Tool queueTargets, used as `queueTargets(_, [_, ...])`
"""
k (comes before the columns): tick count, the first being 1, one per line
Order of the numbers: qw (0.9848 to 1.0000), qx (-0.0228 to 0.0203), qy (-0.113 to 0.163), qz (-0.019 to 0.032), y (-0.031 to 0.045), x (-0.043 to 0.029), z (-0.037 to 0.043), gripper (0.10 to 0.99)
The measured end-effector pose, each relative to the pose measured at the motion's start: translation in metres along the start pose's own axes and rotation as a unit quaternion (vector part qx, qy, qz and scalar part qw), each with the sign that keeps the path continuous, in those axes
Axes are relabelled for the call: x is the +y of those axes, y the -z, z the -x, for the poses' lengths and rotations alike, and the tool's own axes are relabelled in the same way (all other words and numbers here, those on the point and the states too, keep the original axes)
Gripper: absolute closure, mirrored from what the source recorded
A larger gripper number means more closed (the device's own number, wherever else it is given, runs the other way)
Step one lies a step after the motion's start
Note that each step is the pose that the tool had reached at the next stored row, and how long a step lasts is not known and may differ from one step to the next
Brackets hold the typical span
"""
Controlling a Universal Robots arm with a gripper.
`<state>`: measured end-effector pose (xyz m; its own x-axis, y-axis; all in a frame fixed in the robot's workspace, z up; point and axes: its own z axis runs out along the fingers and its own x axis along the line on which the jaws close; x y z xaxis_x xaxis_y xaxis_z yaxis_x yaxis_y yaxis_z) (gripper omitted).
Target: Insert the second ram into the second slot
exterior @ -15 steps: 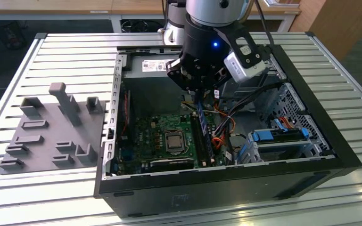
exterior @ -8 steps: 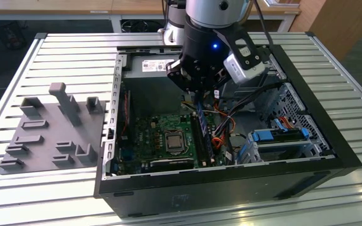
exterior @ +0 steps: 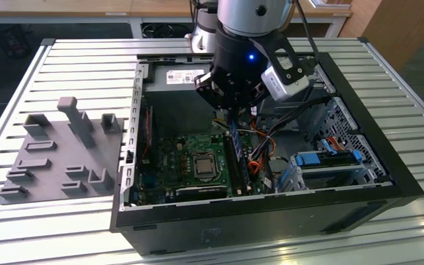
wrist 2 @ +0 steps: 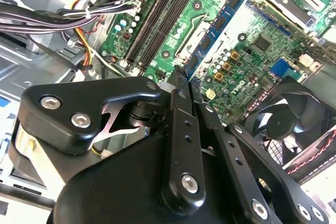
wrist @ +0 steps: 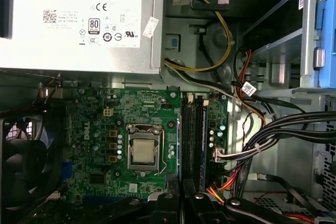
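Observation:
My gripper (exterior: 231, 117) reaches down into the open computer case (exterior: 271, 205) and is shut on the second ram (wrist 2: 218, 22), a thin blue board stick that runs out from between the fingers (wrist 2: 178, 124). In the exterior view the second ram (exterior: 235, 142) hangs just above the row of long black memory slots (wrist: 190, 140), beside the processor socket (wrist: 144, 150). The black memory slots (wrist 2: 160, 22) lie side by side on the green mainboard. Another blue stick (wrist: 202, 135) stands in one of these slots. The tips of my gripper (wrist: 181, 202) sit over the slots' end towards the power supply.
A bundle of black, orange and yellow cables (wrist: 262, 135) runs close beside the slots. A black fan (wrist 2: 286, 121) sits on the socket's other side. The silver power supply (wrist: 84, 22) and a blue drive cage (exterior: 326, 160) fill the case ends. A grey fixture plate (exterior: 57, 160) lies on the exterior view's left.

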<state>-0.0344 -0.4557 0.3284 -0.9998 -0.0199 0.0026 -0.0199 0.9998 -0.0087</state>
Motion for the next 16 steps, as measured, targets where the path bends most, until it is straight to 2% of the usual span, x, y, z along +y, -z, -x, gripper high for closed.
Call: queueTargets(16, [1.0, 0.0, 0.0, 0.0, -0.0065, 0.0001, 0.0, 0.949])
